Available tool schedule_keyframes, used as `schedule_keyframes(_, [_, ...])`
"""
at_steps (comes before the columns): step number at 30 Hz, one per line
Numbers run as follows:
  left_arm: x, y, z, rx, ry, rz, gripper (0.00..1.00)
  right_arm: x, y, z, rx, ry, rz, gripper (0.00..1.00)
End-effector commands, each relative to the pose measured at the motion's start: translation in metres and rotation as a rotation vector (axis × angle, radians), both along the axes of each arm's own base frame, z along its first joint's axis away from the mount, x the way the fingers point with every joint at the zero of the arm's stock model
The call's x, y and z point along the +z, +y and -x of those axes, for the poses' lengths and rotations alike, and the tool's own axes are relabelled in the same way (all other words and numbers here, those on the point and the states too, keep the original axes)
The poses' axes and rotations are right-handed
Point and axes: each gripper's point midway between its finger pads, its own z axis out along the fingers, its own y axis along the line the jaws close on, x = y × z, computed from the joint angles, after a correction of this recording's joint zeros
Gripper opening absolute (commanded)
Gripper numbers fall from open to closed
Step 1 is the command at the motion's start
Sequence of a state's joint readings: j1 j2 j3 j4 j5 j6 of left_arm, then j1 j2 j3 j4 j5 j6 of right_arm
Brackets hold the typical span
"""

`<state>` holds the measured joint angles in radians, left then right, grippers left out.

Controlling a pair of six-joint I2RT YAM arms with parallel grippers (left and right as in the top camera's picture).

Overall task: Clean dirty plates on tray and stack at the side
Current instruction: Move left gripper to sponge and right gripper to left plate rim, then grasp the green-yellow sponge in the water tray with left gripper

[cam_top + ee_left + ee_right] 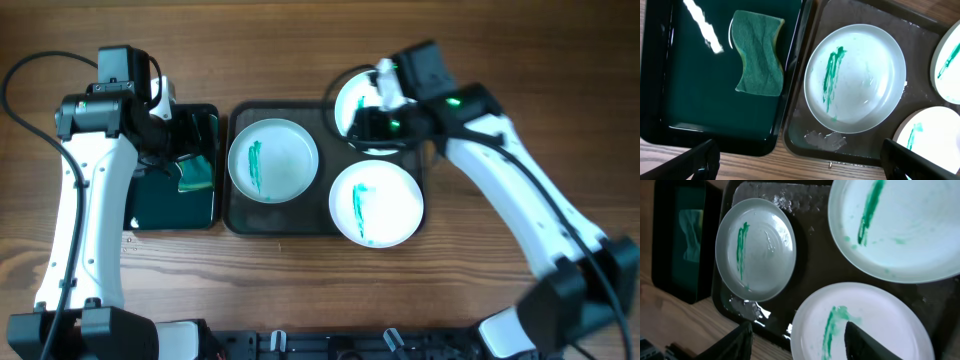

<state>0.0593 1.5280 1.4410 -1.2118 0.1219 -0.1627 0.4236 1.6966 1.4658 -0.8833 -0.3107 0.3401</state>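
Observation:
Three white plates, each with a teal-green streak, lie on the dark grey tray point(290, 216): one at the left point(272, 160), one at the front right point(377, 203), one at the back right point(358, 95) partly under my right arm. My right gripper point(368, 122) is open and empty above the back-right plate. In the right wrist view its fingers point(797, 345) frame the front-right plate point(865, 325), with the other two plates point(756, 250) point(900, 227) beyond. My left gripper point(180, 135) is open and empty over the small black tray. Its fingers point(802, 165) hover near the left plate point(855, 77).
A small black tray with a teal inside point(160, 205) stands left of the grey tray and holds a green sponge point(196, 175), also in the left wrist view point(758, 52). Wet smears lie on the grey tray's floor point(826, 140). Bare wooden table surrounds both trays.

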Motion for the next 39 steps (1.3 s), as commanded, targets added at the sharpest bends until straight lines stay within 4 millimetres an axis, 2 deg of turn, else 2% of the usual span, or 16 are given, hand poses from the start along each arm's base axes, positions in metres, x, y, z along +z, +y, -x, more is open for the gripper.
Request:
schedule_keyframes(1, [0.005, -0.001, -0.009, 0.007, -0.034, 0.015, 1.0, -0.022, 0.032, -0.027, -0.014, 0.009, 0.019, 0.48])
schedule_keyframes(4, [0.005, 0.002, -0.01, 0.003, -0.037, -0.005, 1.0, -0.061, 0.05, -0.044, -0.041, 0.038, 0.045, 0.47])
schedule_keyframes(6, [0.005, 0.009, -0.01, 0.019, -0.035, -0.043, 1.0, -0.084, 0.056, -0.048, -0.042, 0.064, 0.048, 0.45])
schedule_keyframes(9, [0.004, 0.024, -0.009, 0.108, -0.027, -0.103, 0.99, -0.119, 0.068, -0.046, -0.014, 0.127, 0.029, 0.4])
schedule_keyframes(13, [0.005, 0.038, -0.008, 0.197, -0.025, -0.163, 0.94, -0.145, 0.073, -0.041, 0.001, 0.164, 0.049, 0.33])
schedule_keyframes(23, [0.002, 0.044, -0.009, 0.212, -0.02, -0.171, 0.91, -0.164, 0.072, -0.028, 0.011, 0.203, 0.069, 0.29])
schedule_keyframes(27, [-0.012, 0.055, -0.008, 0.243, 0.036, -0.17, 0.91, -0.173, 0.069, -0.023, -0.006, 0.227, 0.075, 0.17])
schedule_keyframes(31, [-0.037, 0.061, -0.006, 0.273, 0.131, -0.166, 0.9, -0.177, 0.068, -0.023, -0.017, 0.238, 0.077, 0.11])
schedule_keyframes(32, [-0.045, 0.063, -0.007, 0.281, 0.153, -0.165, 0.88, -0.177, 0.068, -0.023, -0.029, 0.243, 0.076, 0.05])
schedule_keyframes(37, [-0.069, 0.07, -0.016, 0.287, 0.197, -0.164, 0.7, -0.177, 0.068, -0.023, -0.032, 0.241, 0.079, 0.04])
schedule_keyframes(39, [-0.078, 0.063, -0.026, 0.245, 0.184, -0.124, 0.69, -0.177, 0.068, -0.023, -0.032, 0.24, 0.078, 0.04])
